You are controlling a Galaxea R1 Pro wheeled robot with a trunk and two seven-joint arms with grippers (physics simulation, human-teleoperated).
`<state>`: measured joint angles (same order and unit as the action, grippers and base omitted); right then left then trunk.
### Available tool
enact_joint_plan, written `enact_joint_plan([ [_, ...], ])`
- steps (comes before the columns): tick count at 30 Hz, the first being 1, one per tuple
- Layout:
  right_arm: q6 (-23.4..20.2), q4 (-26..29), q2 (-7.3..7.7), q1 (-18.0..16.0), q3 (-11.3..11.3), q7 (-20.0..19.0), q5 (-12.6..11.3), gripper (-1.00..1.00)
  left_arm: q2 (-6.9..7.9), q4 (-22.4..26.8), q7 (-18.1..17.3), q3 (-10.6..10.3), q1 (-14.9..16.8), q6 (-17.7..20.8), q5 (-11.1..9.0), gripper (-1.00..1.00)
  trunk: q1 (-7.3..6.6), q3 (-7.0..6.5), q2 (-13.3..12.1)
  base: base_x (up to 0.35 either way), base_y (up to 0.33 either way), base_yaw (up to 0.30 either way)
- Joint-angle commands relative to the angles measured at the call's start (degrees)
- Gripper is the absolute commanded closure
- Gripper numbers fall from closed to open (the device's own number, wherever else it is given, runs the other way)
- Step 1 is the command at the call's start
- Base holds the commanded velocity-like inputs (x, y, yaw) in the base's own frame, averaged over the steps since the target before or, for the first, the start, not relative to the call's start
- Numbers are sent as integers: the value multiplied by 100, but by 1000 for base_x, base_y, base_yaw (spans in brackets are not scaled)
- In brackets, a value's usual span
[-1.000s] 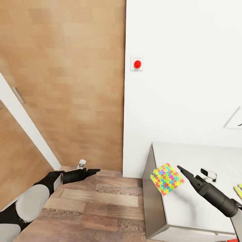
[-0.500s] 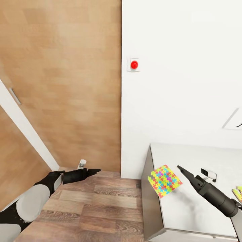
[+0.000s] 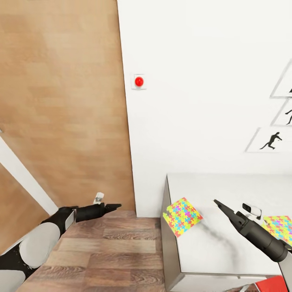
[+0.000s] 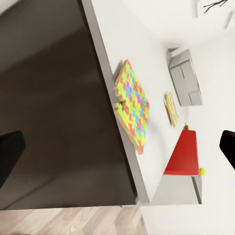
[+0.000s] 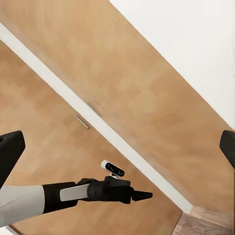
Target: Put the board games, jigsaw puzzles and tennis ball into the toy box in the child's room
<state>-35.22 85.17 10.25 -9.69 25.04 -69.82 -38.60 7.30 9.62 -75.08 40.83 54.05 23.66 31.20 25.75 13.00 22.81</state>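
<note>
A colourful jigsaw puzzle (image 3: 182,216) lies at the left edge of the white table (image 3: 211,247), partly over the edge. The same jigsaw puzzle (image 4: 132,112) shows in the left wrist view. A second jigsaw puzzle (image 3: 280,228) lies further right. Beyond them the left wrist view holds a grey box (image 4: 186,81), a flat red board game (image 4: 183,154) and a small tennis ball (image 4: 201,171). My left gripper (image 3: 115,206) hangs open over the floor, left of the table. My right gripper (image 3: 217,202) hovers open above the table, just right of the first puzzle, holding nothing.
A wooden door (image 3: 61,101) and a white wall with a red button (image 3: 139,81) stand ahead. Framed figure pictures (image 3: 271,141) hang above the table. Wood floor (image 3: 113,251) spreads left of the table. A red corner (image 3: 275,284) shows at the bottom right.
The camera has swung right, so the whole scene has slid left. The second puzzle and the wall pictures have come into view. Both arms keep their places in the picture.
</note>
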Motion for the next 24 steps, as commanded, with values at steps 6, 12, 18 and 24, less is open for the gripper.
enact_joint_plan([
  [6, -50, -1, 1, -3, 0, -6, -24, -100, -4, 5, -30, 48, 6, 60, 53, -100, 4, -34, 11, 0, -9, -187],
  [12, -49, 4, -1, -5, 0, -6, -21, -100, -6, 5, -30, 48, 2, 60, 53, -100, 4, -53, 11, 0, -4, -85],
  [18, -49, 7, -2, -6, 0, 0, -17, -100, -5, 5, -32, 48, 5, 66, 53, -100, 4, -59, 11, 0, -121, -25],
  [24, -49, 11, -3, -5, 0, 2, -18, -100, -5, 5, -34, 48, 4, 70, 53, -100, 4, -60, 11, 0, -184, -5],
])
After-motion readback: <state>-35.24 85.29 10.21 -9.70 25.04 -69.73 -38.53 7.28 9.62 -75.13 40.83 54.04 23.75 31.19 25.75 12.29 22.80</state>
